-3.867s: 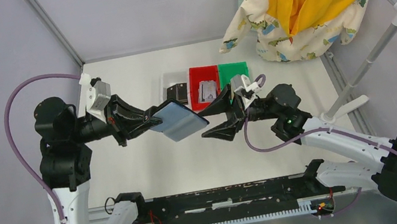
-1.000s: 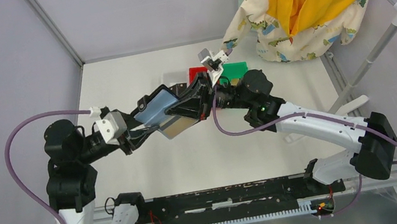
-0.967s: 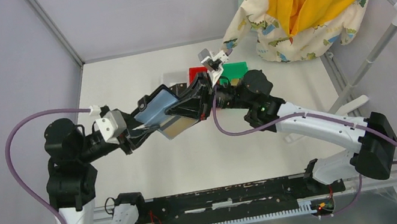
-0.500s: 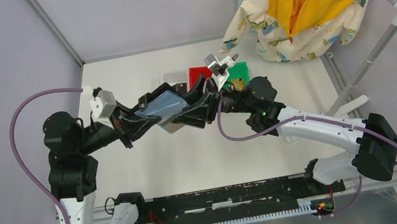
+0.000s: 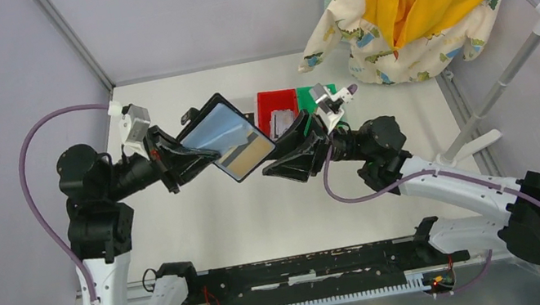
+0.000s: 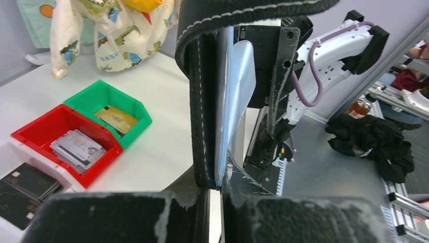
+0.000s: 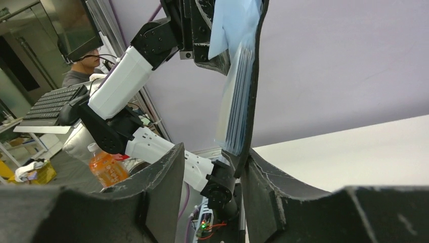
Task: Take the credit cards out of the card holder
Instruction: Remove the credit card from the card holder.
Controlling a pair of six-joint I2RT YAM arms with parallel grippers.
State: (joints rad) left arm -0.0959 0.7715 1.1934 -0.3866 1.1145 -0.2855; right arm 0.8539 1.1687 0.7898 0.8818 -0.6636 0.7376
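Top view: left gripper (image 5: pixel 202 157) squeezes the open holder (image 5: pixel 224 137) up in the air; right gripper (image 5: pixel 276 161) is spread apart beside it.

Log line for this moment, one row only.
left gripper: shut on card holder, spread open off table | right gripper: open at holder's edge | credit cards: some in red bin, green bin

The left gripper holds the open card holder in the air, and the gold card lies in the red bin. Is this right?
Not quite: the left wrist view shows the gold card in the green bin, not the red bin. The rest is right.
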